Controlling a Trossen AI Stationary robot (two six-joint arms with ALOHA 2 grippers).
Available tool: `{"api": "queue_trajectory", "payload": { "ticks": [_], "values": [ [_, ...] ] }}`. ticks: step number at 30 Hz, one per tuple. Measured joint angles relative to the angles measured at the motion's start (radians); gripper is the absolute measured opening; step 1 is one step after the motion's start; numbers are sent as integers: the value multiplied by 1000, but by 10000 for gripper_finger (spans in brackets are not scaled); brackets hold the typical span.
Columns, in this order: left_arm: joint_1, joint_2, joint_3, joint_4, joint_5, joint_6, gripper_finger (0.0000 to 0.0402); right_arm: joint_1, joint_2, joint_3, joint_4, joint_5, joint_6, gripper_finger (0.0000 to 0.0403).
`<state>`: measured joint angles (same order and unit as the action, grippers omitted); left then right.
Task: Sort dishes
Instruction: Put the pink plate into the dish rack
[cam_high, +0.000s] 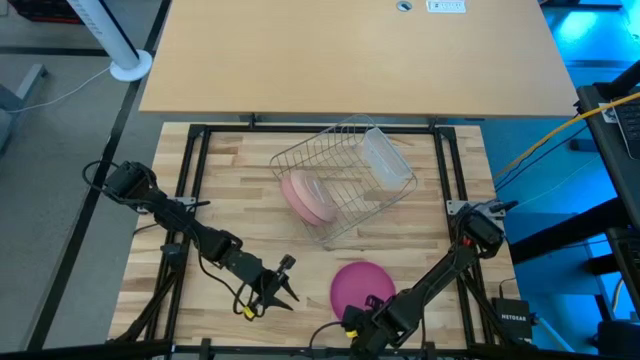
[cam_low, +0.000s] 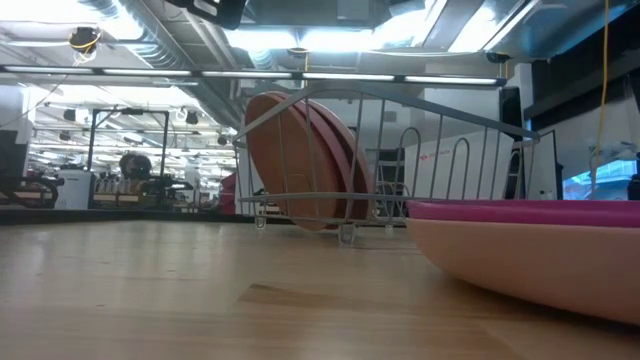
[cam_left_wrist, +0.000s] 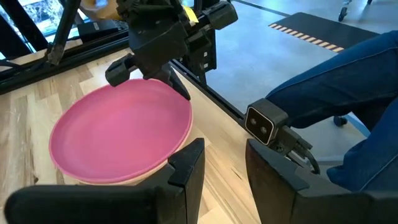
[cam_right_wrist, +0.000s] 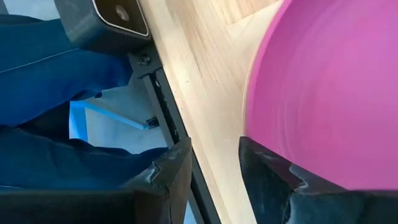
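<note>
Fingers of your right gripper (cam_right_wrist: 208, 171) stand parted and empty at the near edge of the table, one of them just at the rim of the magenta-pink plate (cam_high: 362, 284) — near it, but I cannot tell if it touches. Your left gripper (cam_high: 283, 282) hovers to the left of that plate, its fingers (cam_left_wrist: 186, 165) also apart with nothing between them.

The magenta-pink plate lies flat near the table's front edge, and the low view shows it sitting on a pale peach plate (cam_low: 530, 260) beneath it. Farther off, the tan-brown plate (cam_low: 290, 160) stands on edge in the silver wire rack (cam_high: 345, 180), leaning against a pinkish plate behind it; a clear plastic container (cam_high: 385, 160) lies in the rack's right end.

These plates look light, stiff and slick — thin plastic that probably slides on the wood when nudged. Take hold at the rim, one finger over and one under. Because the two are nested, a pinch may catch both lips, so aim for the top rim alone. Expect the plate to swing in the grip if you hold only the edge.
</note>
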<state>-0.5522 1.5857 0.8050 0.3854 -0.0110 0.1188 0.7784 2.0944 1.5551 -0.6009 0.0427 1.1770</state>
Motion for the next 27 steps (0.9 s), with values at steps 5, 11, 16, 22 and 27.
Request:
{"api": "queue_trajectory", "payload": {
  "ticks": [5,11,16,22,27],
  "values": [
    [0,0,0,0,0,0,109,0,4,0,0,0,0,138],
    [0,0,0,-1,0,-6,109,0,5,18,-2,9,-1,138],
    [0,0,0,0,0,-6,109,0,5,35,-38,25,-2,138],
    [0,0,0,0,0,-7,109,0,5,35,-113,97,4,138],
    [0,0,0,0,0,-7,109,0,5,35,-105,97,4,138]
  ]
}}
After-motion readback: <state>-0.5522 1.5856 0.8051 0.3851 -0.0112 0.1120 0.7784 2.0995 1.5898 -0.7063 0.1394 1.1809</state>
